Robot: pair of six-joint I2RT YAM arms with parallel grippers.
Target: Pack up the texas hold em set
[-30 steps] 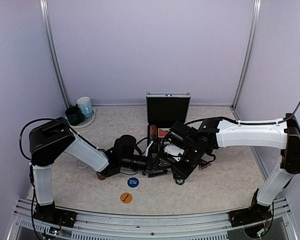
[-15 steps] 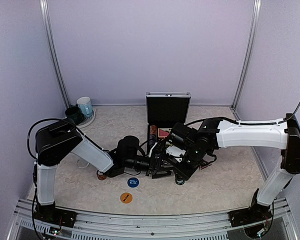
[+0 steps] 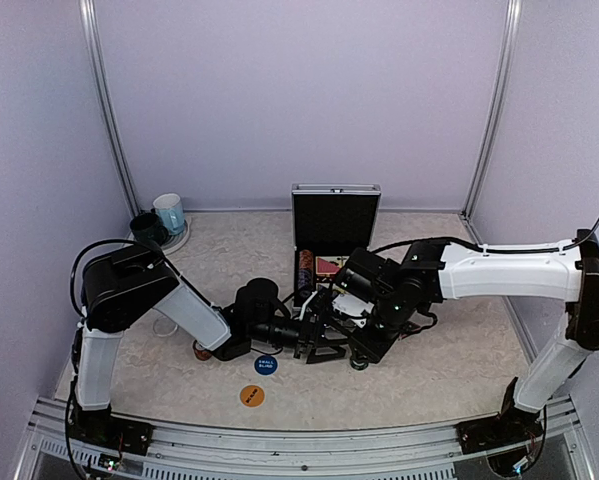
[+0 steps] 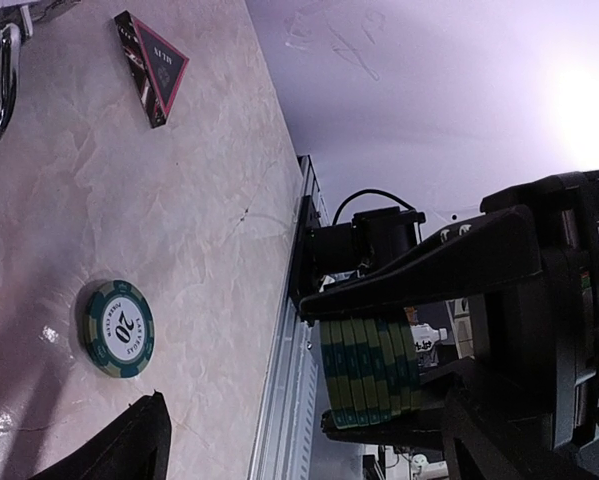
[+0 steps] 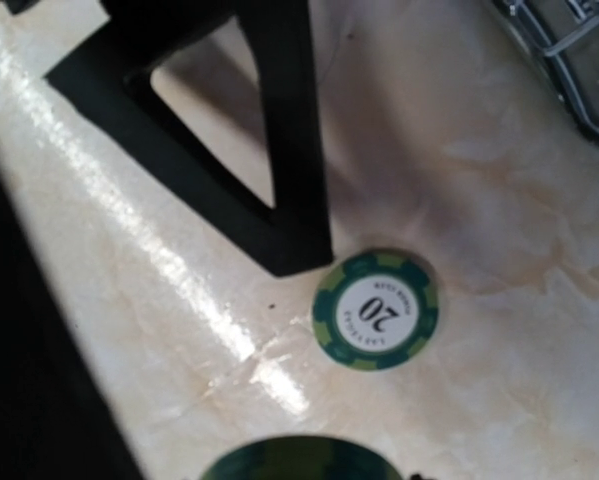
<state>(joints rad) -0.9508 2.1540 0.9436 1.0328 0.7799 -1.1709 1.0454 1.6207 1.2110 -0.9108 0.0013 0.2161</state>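
Note:
The silver case stands open at the back, with chips and a card deck in its base. My right gripper is shut on a stack of green chips, held above the table; the stack's top shows blurred. My left gripper faces that stack, open and apart from it. A single green "20" chip lies on the table below, also in the left wrist view. The dark triangular marker lies farther off. Blue and orange buttons lie near the front.
Two mugs stand at the back left. A small chip stack sits beside the left arm. The case's chrome handle lies close to the single chip. One left finger is well above the table.
My left arm has reached slightly further right, keeping its gripper close to the right one. The right gripper has stayed at about the same height with its chip stack.

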